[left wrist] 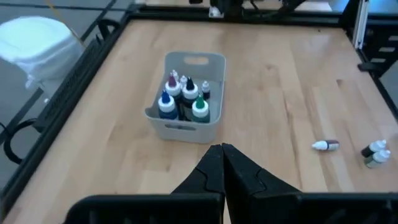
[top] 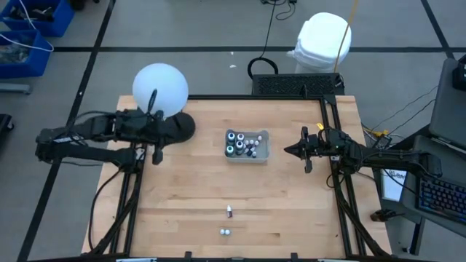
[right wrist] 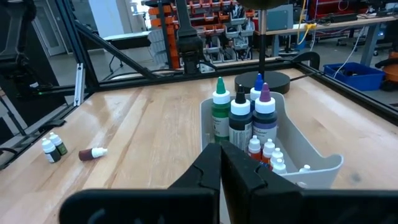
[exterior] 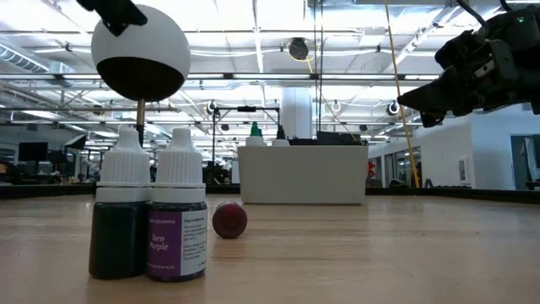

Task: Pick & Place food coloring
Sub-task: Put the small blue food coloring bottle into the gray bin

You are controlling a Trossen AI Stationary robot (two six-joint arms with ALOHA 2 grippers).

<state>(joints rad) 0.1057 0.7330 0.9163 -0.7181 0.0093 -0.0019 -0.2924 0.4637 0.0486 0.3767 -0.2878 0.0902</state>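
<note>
The grey tray [top: 247, 145] stands mid-table with several upright food coloring bottles [left wrist: 184, 96] in it, bigger dark ones and tiny white-capped vials [right wrist: 267, 152]. Near the front edge, two small bottles [top: 225, 232], green [exterior: 121, 221] and purple [exterior: 178, 221], stand upright side by side. A reddish one [top: 229, 212] lies on its side behind them. My left gripper [left wrist: 221, 149] is shut, above the table left of the tray. My right gripper [right wrist: 221, 149] is shut and level, just right of the tray [right wrist: 292, 149]. Neither holds anything.
A lamp with a white globe [top: 160, 87] stands at the far left on a black round base [right wrist: 264, 81], close beside my left arm. Black frame rails [top: 331, 124] run along the table's sides. Bare wood lies between the tray and the loose bottles.
</note>
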